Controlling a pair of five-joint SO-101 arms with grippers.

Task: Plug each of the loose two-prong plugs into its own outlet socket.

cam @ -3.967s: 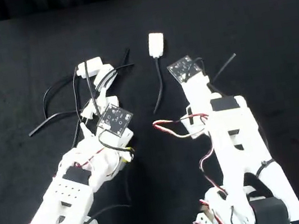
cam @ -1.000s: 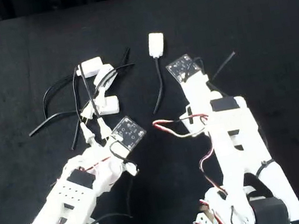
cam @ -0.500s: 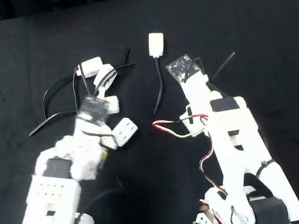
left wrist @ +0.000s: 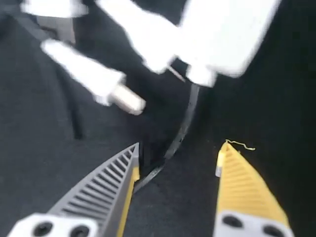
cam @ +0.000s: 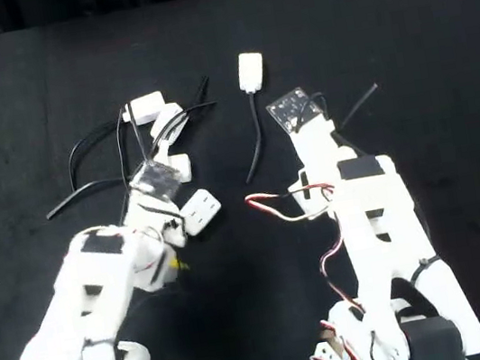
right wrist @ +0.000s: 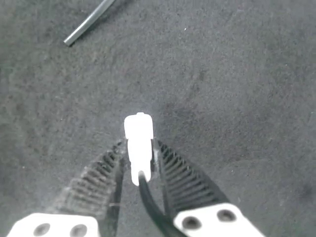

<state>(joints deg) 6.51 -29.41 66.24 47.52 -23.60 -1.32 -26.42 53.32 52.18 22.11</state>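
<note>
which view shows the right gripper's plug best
Right wrist view: the plug sits between the jaws of the right gripper, cord trailing back. In the high view the arm's wrist covers it; the left wrist view faces other plugs.

Matt black cloth table (cam: 437,39), smooth white plastic plug (right wrist: 138,140)

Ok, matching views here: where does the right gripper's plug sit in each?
High view: hidden under the right arm's wrist.
Right wrist view: the plug sits centred, clamped in the right gripper.
Left wrist view: faces a different plug beyond the left gripper.
Shared landmark: the black table.
</note>
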